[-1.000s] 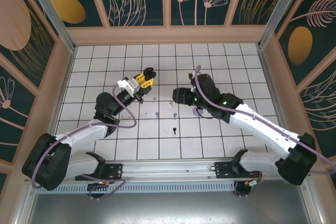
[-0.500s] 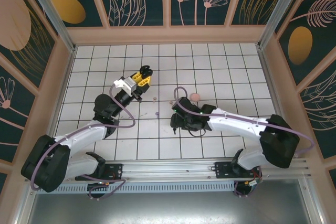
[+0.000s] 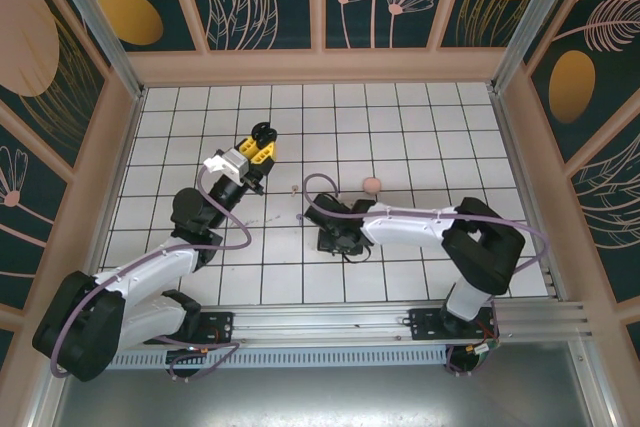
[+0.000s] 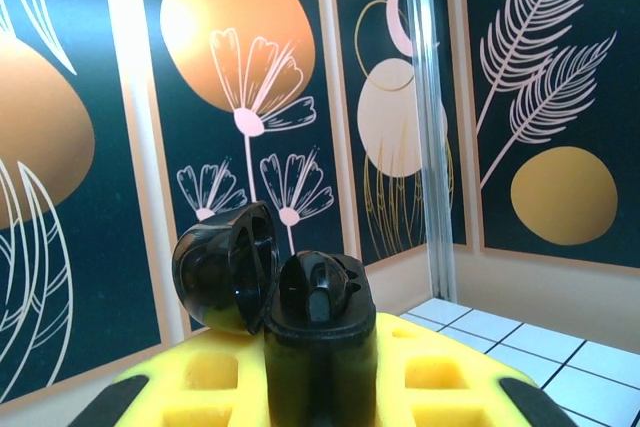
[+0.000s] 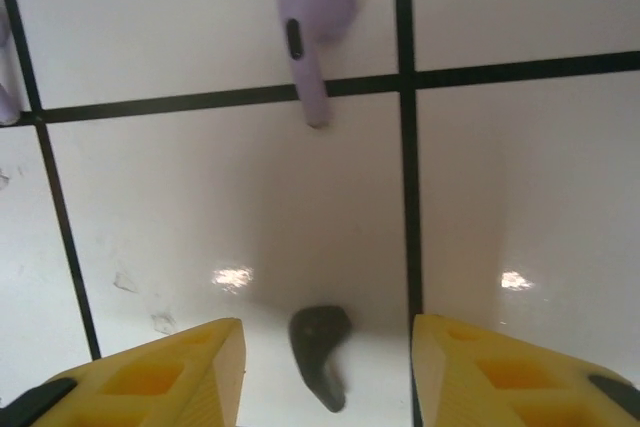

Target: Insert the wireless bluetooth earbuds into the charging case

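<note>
right gripper [image 3: 335,237] set over a black earbud [image 5: 320,345]; left gripper [image 3: 256,152] holds the charging case [image 3: 263,133]
top view: case held clamped above the bench [image 3: 420,127], right gripper low at mid-bench. left wrist: case upright, lid hinged open, wells too dark to read contents. right wrist: black earbud lies on the bench between half-spread jaws, untouched; purple earbud [image 5: 312,17] beyond. judgement: centre on the stem and close slowly so it doesn't skid.

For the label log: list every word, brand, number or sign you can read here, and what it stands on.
None readable.
The black charging case, the purple earbud and the black earbud show no lettering; the wall panels carry only drawn flowers, leaves and plain shapes.
</note>
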Robot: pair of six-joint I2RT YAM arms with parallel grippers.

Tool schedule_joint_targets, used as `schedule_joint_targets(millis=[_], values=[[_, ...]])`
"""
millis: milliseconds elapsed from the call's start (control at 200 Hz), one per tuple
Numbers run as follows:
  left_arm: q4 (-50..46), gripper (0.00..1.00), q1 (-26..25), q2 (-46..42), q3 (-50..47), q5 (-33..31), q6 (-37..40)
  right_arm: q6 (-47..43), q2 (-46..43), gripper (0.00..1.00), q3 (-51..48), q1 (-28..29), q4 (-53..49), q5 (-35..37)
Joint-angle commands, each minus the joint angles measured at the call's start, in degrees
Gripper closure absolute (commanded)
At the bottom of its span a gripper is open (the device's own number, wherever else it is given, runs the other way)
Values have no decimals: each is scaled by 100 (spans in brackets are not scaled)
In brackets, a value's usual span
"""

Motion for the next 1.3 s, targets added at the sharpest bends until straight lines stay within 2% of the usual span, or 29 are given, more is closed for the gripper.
schedule_joint_targets(millis=[0, 410, 1076, 1291], values=[[428, 100, -34, -37, -66, -96, -97, 59, 212, 54, 295, 63, -309, 192], [504, 100, -34, -24, -143, -79, -7, 95, 611, 59, 643, 204, -622, 297], [506, 100, -34, -56, -169, -37, 15, 42, 771, 69, 581, 231, -561, 323], [462, 100, -34, -42, -141, 26, -7, 33, 705, 77, 538, 235, -474, 347]])
